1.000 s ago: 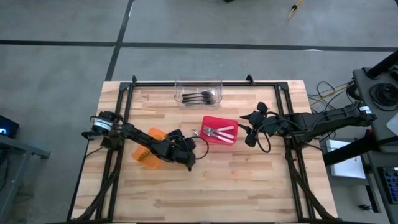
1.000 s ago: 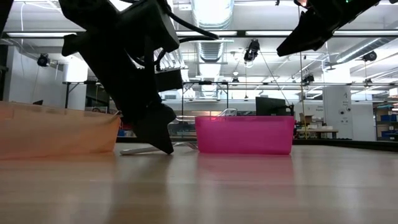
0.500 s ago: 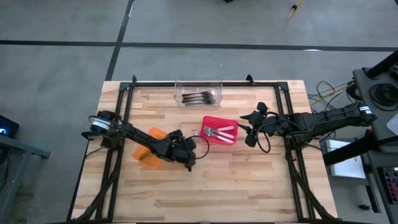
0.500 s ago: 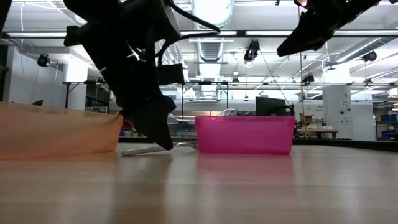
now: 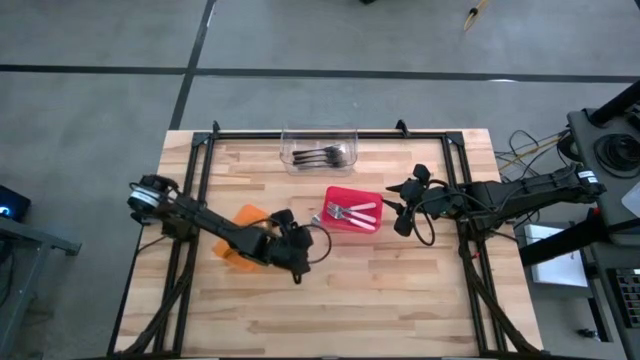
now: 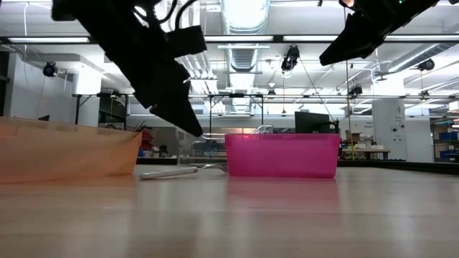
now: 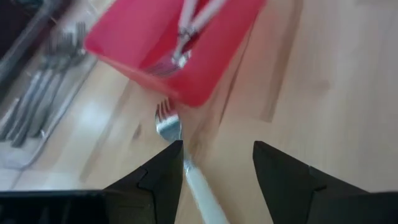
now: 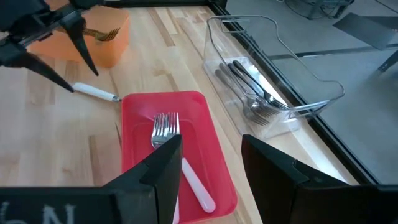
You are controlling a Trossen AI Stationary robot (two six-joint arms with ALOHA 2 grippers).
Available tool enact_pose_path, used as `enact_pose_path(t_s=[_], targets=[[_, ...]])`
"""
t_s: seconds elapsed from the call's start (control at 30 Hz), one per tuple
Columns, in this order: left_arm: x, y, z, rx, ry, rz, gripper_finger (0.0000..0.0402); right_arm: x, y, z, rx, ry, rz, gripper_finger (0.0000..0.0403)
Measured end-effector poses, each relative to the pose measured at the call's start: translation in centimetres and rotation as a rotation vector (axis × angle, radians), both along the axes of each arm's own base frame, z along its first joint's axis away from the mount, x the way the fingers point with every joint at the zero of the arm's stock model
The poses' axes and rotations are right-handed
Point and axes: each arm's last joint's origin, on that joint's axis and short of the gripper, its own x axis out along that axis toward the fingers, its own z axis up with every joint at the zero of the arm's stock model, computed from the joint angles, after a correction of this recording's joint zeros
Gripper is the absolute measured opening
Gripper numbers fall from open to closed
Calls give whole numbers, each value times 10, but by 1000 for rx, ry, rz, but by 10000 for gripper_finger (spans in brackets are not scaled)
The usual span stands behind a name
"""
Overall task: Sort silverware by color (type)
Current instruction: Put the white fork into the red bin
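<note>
One white-handled fork (image 7: 186, 163) lies loose on the worktop (image 5: 400, 290) just beside the red bin (image 5: 352, 210), on the side facing the orange bin (image 5: 240, 250). It looks like the last piece unsorted, since it matches the two pale-handled forks (image 8: 177, 163) already lying inside the red bin. The left claw (image 7: 216, 163) hangs above that fork with its fingers released and holding nothing, one finger over the handle, placed as if to come down on it. The low view shows the left claw clear of the wood while the fork rests flat. The right claw (image 8: 208, 163) waits on the far side of the red bin from the fork, fingers apart and empty, probably kept out of the way. Dark utensils (image 5: 322, 156) sit in the clear bin (image 5: 320, 148) beyond the red bin.

The fork's handle end is cut off by the bottom edge of the left wrist view. Only gold tines (image 8: 107, 34) show inside the orange bin, so I cannot count its contents.
</note>
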Motion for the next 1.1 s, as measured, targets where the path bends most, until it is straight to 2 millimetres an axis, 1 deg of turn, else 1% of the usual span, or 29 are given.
enact_pose_path(t_s=[0.13,0.23,0.33,0.67,0.93,1.1], targets=[[6,-9,-12,30,-93,80,176,0,0,0,-1,2,0,157],[7,-11,-24,25,-102,126,176,0,0,0,-3,6,1,157],[10,-11,-29,21,-120,136,179,0,0,0,-9,9,5,157],[17,2,-44,18,-81,173,218,0,0,-1,-9,9,5,157],[19,9,-48,-15,-54,176,221,0,0,-1,-9,11,5,157],[18,18,-51,-44,2,178,221,0,0,-1,-9,10,5,157]])
